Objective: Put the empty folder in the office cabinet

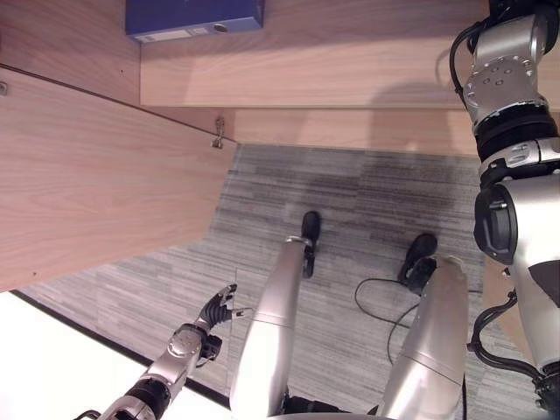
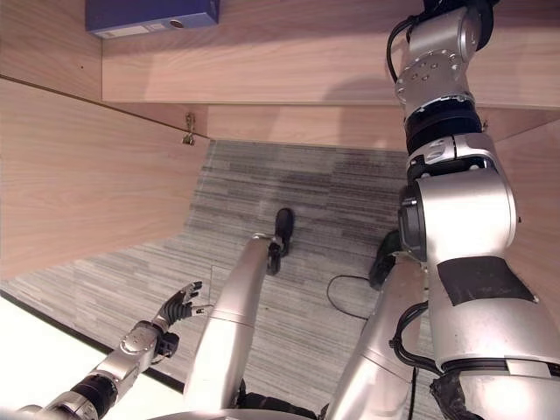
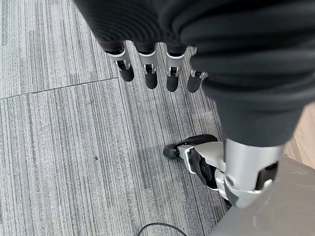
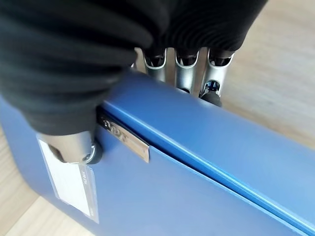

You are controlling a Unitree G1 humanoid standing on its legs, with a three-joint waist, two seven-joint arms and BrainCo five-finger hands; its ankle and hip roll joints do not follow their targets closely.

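Overhead, we list what we see, largest first.

Office cabinet (image 1: 350, 74): light wood, standing at the far side of the grey carpet; we see a shelf board across the top of both eye views and an open door panel (image 1: 96, 184) swung out on our left, with a small metal hinge (image 1: 218, 133) at its inner edge.

Carpet (image 1: 350, 201): grey, striped, laid in tiles, running from the cabinet's foot toward us.

Blue folder on shelf (image 1: 194, 16): lying on the cabinet shelf, far left, spine with a white label facing us.

Blue folder in hand (image 4: 187, 162): our right wrist view shows it close up, with a metal clip and a white label pocket on the spine, light wood behind it.

Right hand (image 4: 192, 73): clamped on the blue folder in hand, fingers over the far face, thumb on the spine.

Left hand (image 1: 216, 306): low over the carpet, fingers straight and slightly spread, holding nothing.
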